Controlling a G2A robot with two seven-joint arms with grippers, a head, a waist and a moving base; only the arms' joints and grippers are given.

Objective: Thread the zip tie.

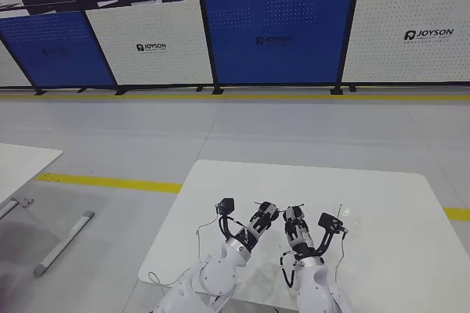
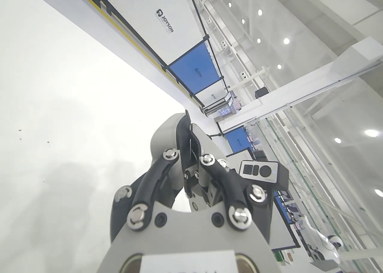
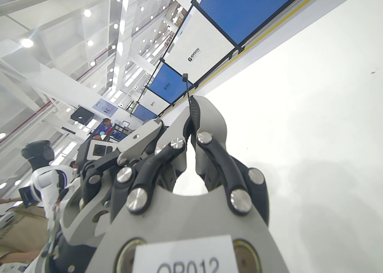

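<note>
Closest in, on the right wrist, there's a white sticker [image 3: 182, 253] with dark print that's cut off at the edge. The right pincer [image 3: 191, 100] is clamped tight on the black zip tie [image 3: 185, 80]. Its square head pokes out just past the fingertips and the strap is pinched between the pads. The left pincer [image 2: 188, 119] sits just beside the right one, fingers pressed together. A thin sliver shows between its pads, but I can't tell if that's the tie. The white desk [image 1: 376, 235] lies below both pincers. Way beyond them, blue and white pegboard panels [image 1: 278, 39] each carry a logo.
</note>
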